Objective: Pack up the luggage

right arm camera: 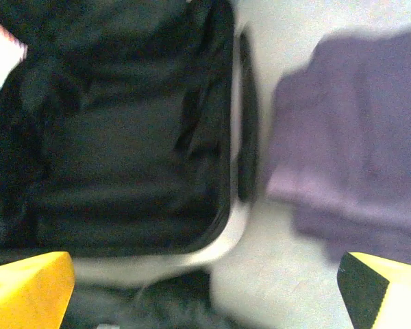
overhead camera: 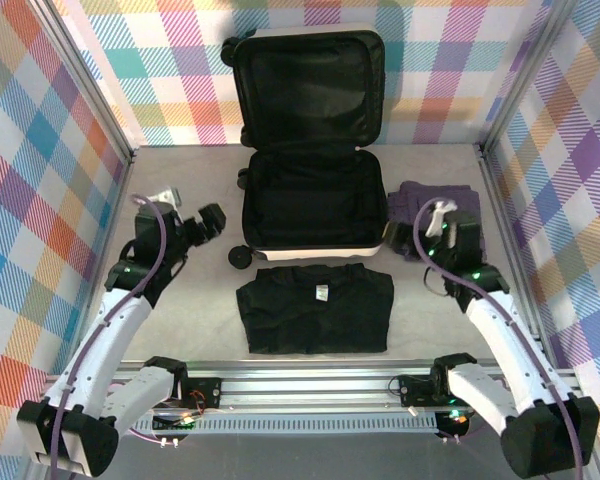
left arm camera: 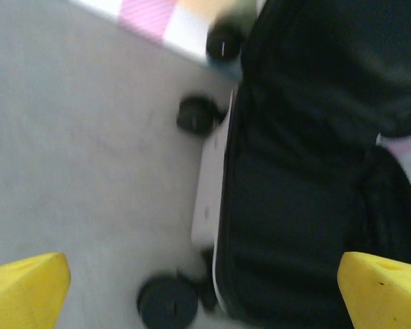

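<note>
The white luggage (overhead camera: 313,150) lies open in the middle of the table, its lid propped against the back wall and its black-lined lower half (overhead camera: 315,205) holding nothing. A folded black shirt (overhead camera: 315,308) lies just in front of it. A folded purple garment (overhead camera: 435,205) lies to its right. My left gripper (overhead camera: 212,222) hovers open beside the luggage's left wheels (left arm camera: 168,301), nothing between its yellow fingers (left arm camera: 24,291). My right gripper (overhead camera: 405,238) hovers open over the luggage's front right corner (right arm camera: 226,240), next to the purple garment (right arm camera: 356,164).
Aluminium posts and plaid walls close in the table (overhead camera: 180,300) on three sides. Bare grey surface lies left of the luggage and either side of the black shirt. The arm bases sit on the rail (overhead camera: 310,385) at the near edge.
</note>
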{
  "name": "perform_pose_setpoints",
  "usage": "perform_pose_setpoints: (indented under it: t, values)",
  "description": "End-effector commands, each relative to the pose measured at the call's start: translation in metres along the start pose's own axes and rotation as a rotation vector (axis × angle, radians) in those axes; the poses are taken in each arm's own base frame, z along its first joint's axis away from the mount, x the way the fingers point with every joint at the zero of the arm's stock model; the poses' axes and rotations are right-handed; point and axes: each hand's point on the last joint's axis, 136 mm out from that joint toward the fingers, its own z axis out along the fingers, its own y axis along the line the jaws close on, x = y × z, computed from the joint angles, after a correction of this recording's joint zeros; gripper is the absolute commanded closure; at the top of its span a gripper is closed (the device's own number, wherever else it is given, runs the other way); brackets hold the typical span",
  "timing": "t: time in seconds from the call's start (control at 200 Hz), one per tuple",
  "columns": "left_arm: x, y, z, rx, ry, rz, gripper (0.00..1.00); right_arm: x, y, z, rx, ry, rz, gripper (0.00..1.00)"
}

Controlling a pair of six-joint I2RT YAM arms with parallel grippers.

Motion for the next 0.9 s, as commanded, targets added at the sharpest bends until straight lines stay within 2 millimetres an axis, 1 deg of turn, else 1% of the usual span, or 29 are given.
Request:
perform_pose_setpoints:
  t: [0.0, 0.06, 0.15, 0.255, 0.33, 0.435, 0.52, 0.655, 0.73, 0.895]
  values:
    - [0.104, 0.038, -0.021, -0.153, 0.34, -0.153, 0.0, 0.063, -0.002, 0.0, 0.035, 0.171, 0.107, 0.01]
    - [0.133, 0.044, -0.032, -0.167, 0.405, -0.168, 0.0, 0.09, -0.004, 0.002, 0.037, 0.246, 0.15, 0.01]
    - [0.162, 0.047, -0.04, -0.165, 0.458, -0.187, 0.0, 0.123, -0.005, 0.003, 0.046, 0.344, 0.174, 0.01]
    - [0.192, 0.046, -0.037, -0.148, 0.533, -0.187, 0.0, 0.15, -0.007, 0.001, 0.074, 0.432, 0.166, 0.01]
    - [0.208, 0.035, -0.031, -0.105, 0.592, -0.161, 0.0, 0.161, -0.009, 0.001, 0.092, 0.481, 0.172, 0.01]
    - [0.216, 0.023, -0.025, -0.098, 0.644, -0.092, 0.0, 0.173, -0.01, 0.004, 0.101, 0.538, 0.177, 0.01]
    - [0.221, 0.019, -0.018, -0.114, 0.686, -0.049, 0.0, 0.179, -0.007, 0.008, 0.09, 0.575, 0.181, 0.01]
    - [0.228, 0.012, -0.006, -0.121, 0.732, -0.026, 0.0, 0.185, -0.008, 0.013, 0.104, 0.619, 0.17, 0.01]
    - [0.228, 0.002, -0.001, -0.099, 0.757, -0.007, 0.0, 0.186, -0.009, 0.015, 0.112, 0.625, 0.167, 0.01]
    - [0.238, 0.003, 0.012, -0.131, 0.805, 0.019, 0.0, 0.191, -0.01, 0.02, 0.125, 0.656, 0.173, 0.01]
